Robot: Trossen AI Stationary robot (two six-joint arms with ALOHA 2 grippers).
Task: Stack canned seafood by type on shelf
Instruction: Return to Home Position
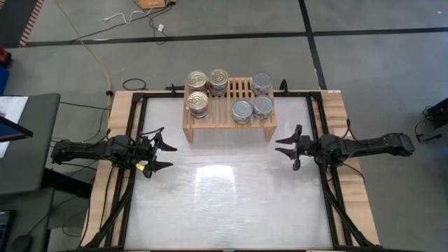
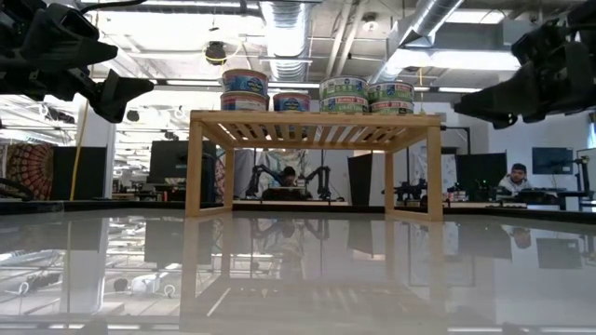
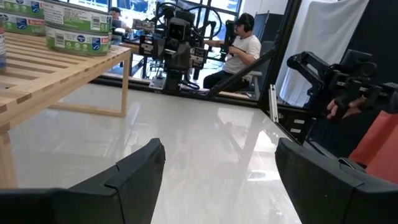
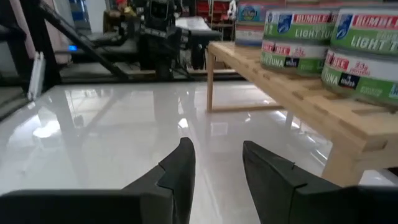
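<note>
The light-wood shelf [image 1: 238, 91] stands on its side legs at the far middle of the white table. The canned seafood sits stacked on its slatted top: gold-topped cans [image 1: 199, 103] on the left, silver-topped cans [image 1: 262, 83] on the right. The low view shows the stacks [image 2: 317, 93] two cans high. My left gripper [image 1: 168, 154] hovers open at the table's left, pointing level toward the middle, with nothing between its fingers [image 3: 140, 171]. At the table's right, my right gripper [image 1: 282, 147] is open too, pointing level toward the middle, its fingers [image 4: 180, 162] apart over the bare top.
A wide stretch of bare white tabletop [image 1: 224, 196] lies in front of the shelf, between the two arms. A black frame [image 1: 119, 112] borders the table. People sit at desks [image 2: 512, 177] in the room beyond the far edge.
</note>
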